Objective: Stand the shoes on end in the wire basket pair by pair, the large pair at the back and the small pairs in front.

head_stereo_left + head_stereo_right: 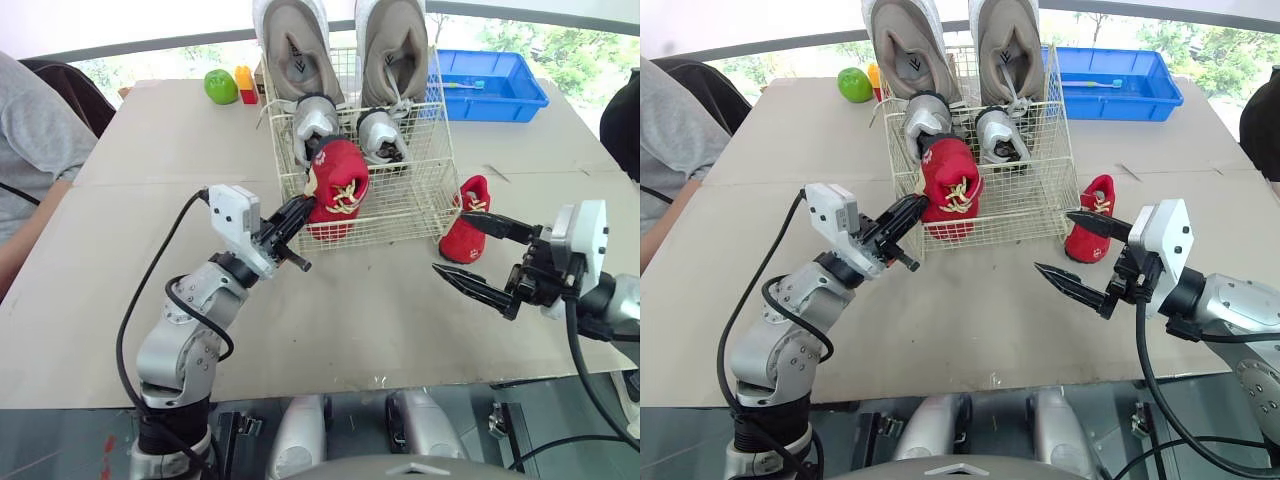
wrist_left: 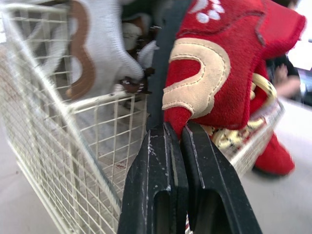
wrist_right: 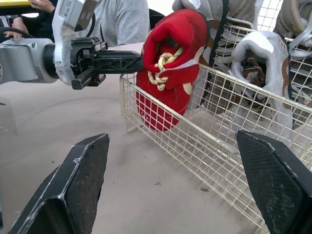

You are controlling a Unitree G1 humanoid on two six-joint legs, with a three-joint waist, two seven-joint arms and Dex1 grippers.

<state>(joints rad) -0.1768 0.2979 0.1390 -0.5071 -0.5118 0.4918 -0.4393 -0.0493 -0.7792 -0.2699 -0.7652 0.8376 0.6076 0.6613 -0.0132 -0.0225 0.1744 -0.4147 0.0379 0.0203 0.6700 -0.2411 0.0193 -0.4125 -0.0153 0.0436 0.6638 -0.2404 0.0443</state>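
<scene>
Two red shoes sit apart. We hold one shoe [image 1: 335, 185] by its edge in our left gripper [image 1: 303, 210], fingers closed tight on it, standing on end in the basket's [image 1: 420, 215] front corner at frame centre. Its mate [image 1: 466, 228] stands upright on the table [image 1: 150, 300] just outside the basket, right of centre. It lies just beyond our right gripper [image 1: 1053, 240], whose fingers are wide apart and empty, so we judge that arm the nearer.

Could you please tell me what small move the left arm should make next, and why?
Probably open the left gripper: its fingers pinch the red shoe, which already stands on end inside the wire basket, at its front corner and apparently near the floor.
</scene>
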